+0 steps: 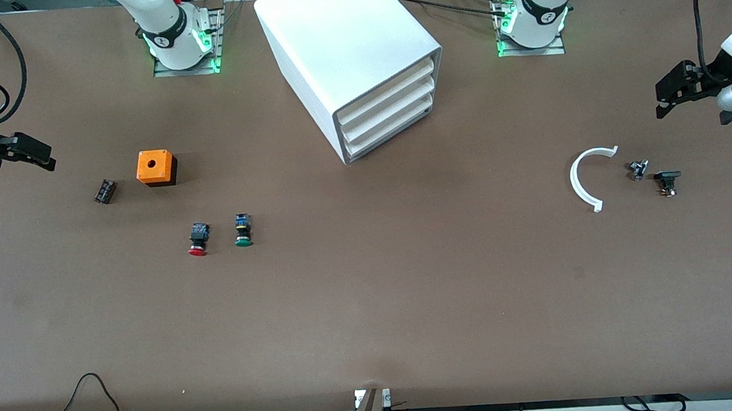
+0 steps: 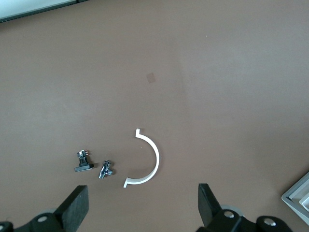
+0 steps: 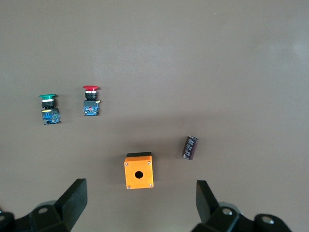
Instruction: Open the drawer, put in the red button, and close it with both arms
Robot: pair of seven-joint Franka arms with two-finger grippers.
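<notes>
While both arms wait at the table's ends, the front view shows the white cabinet standing between their bases with all three drawers shut; the lowest drawer sits flush with the ones above. The red button lies on its side on the table, nearer the camera than the cabinet and toward the right arm's end, just beside the green button. The orange box and a small black part lie farther from the camera than the buttons. The right gripper hangs over the table edge at that end, holding nothing. The left gripper hangs over its own end, above a white arc and two small metal parts.

From the left wrist, the left gripper's fingers stand wide apart and empty over the arc and the two parts.

From the right wrist, the right gripper's fingers are likewise spread wide and empty, with the box between them lower down, the black part beside it, and the red button beside the green one.
</notes>
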